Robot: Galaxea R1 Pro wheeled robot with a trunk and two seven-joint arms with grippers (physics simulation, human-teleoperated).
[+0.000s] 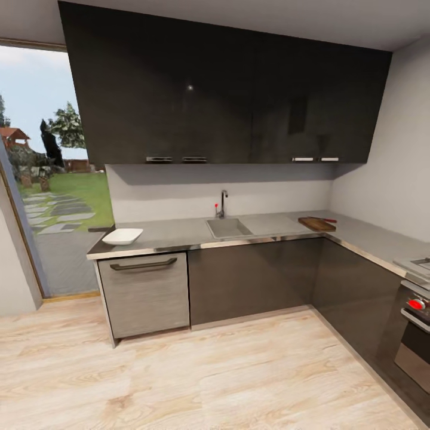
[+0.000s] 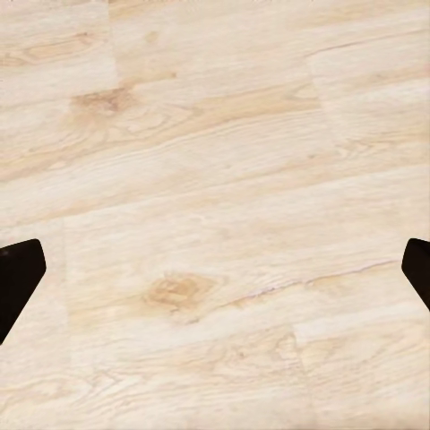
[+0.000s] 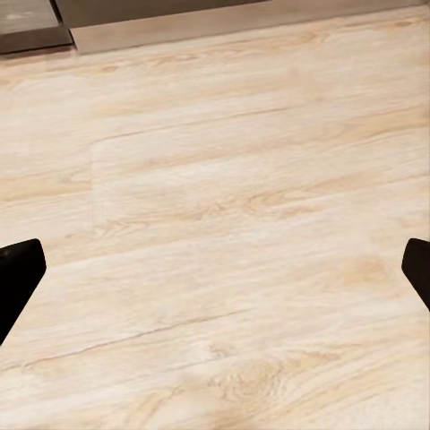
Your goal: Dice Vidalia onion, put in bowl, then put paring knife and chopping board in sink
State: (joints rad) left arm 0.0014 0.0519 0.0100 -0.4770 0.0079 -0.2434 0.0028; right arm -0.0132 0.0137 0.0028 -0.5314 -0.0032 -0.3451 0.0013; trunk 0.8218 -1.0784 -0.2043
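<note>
I stand back from the kitchen's L-shaped grey countertop [image 1: 179, 230]. The steel sink [image 1: 229, 227] with its chrome faucet [image 1: 223, 204] and red knob sits mid-counter; the onion inside is hidden from here. At the right corner lies the dark brown chopping board [image 1: 316, 224] with something red at its far edge; the paring knife is too small to make out. The white bowl [image 1: 123, 236] rests at the counter's left end. My left gripper [image 2: 215, 269] and right gripper [image 3: 215, 269] hang open over the wooden floor, dark fingertips [image 2: 18, 269] [image 3: 18, 273] wide apart, holding nothing.
Glossy black upper cabinets [image 1: 227, 95] hang over the counter. A grey drawer front with a bar handle [image 1: 143, 264] sits under the bowl. An oven with a red knob [image 1: 416, 303] is at the far right. A glass door [image 1: 54, 197] at left looks onto a garden. Pale wood floor [image 1: 209, 376] lies between me and the counter.
</note>
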